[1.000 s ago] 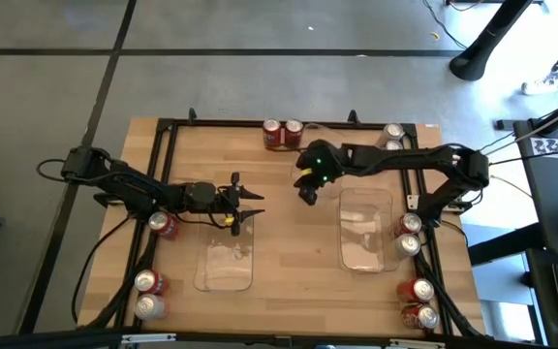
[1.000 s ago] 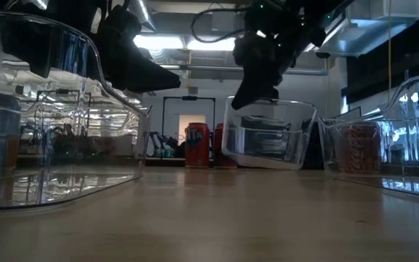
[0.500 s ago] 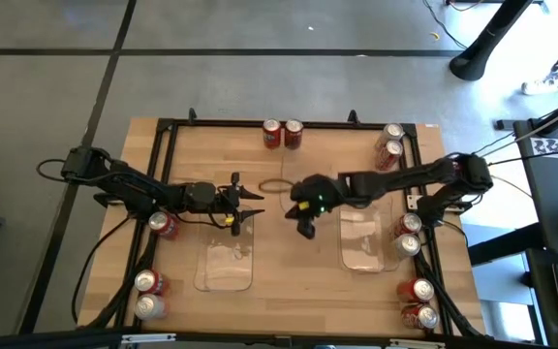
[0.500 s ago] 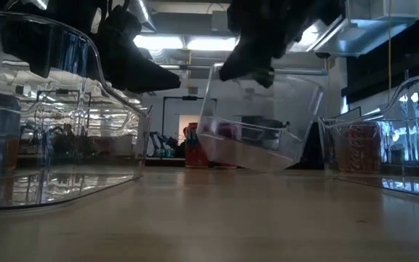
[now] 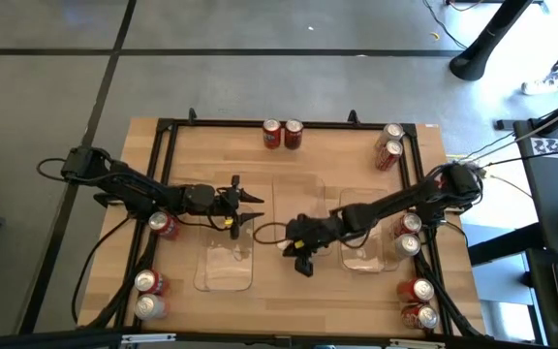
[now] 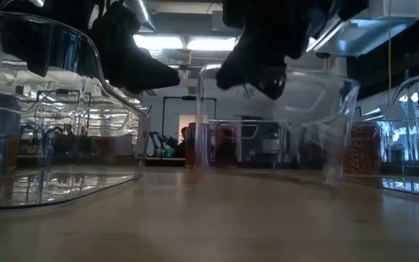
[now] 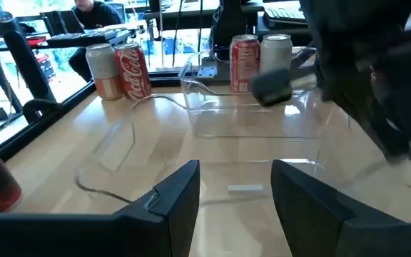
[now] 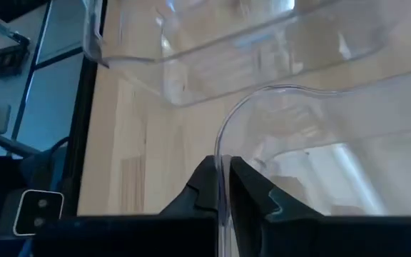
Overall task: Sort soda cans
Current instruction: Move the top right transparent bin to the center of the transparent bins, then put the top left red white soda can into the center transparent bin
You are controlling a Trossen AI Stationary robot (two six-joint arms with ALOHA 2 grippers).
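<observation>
Right gripper [image 5: 299,254]: my fingers are pinched on the rim of a clear tray [image 8: 312,135], mid-table between the 2 other trays.
Left gripper [image 5: 252,206]: fingers spread apart, hovering over the left tray [image 5: 226,264].
Soda cans [image 5: 282,134]: all standing around the table edges, none in any tray I can see.

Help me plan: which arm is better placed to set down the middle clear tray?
Right. The right gripper is shut on the middle tray's rim; the left gripper hangs open, holding nothing.
</observation>
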